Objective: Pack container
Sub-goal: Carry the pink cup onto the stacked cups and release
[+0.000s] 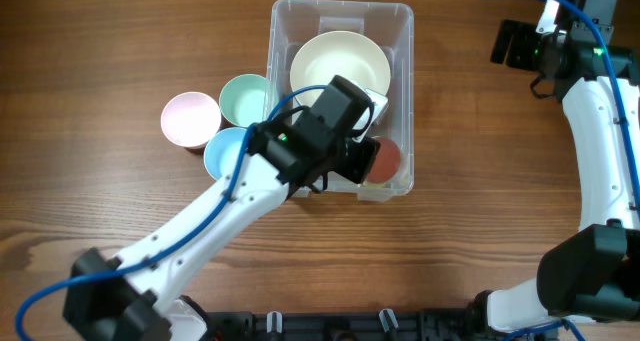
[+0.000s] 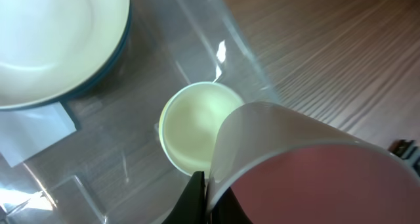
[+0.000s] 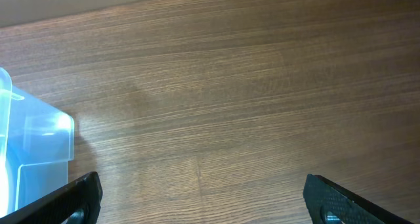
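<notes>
Wooden desk (image 1: 120, 41) with container (image 1: 340, 3) centre-far, holding cream bowl (image 1: 340, 66) and yellow cup (image 2: 193, 125); left hand (image 1: 360, 159) grips red cup (image 1: 388, 161) over its near-right corner. Right hand (image 1: 515, 43) spread wide, idle; pink cup (image 1: 190, 119), green cup (image 1: 245, 99), blue cup (image 1: 228, 153) outside await packing

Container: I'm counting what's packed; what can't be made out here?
- Overhead: the left arm covers the container's near side; its floor there is hidden.
- Left wrist: the red cup, blurred against the lens, covers part of the yellow cup; the jaws are cut off by the bottom edge.
- Right wrist: only a container corner shows at the left edge; contents unseen.
</notes>
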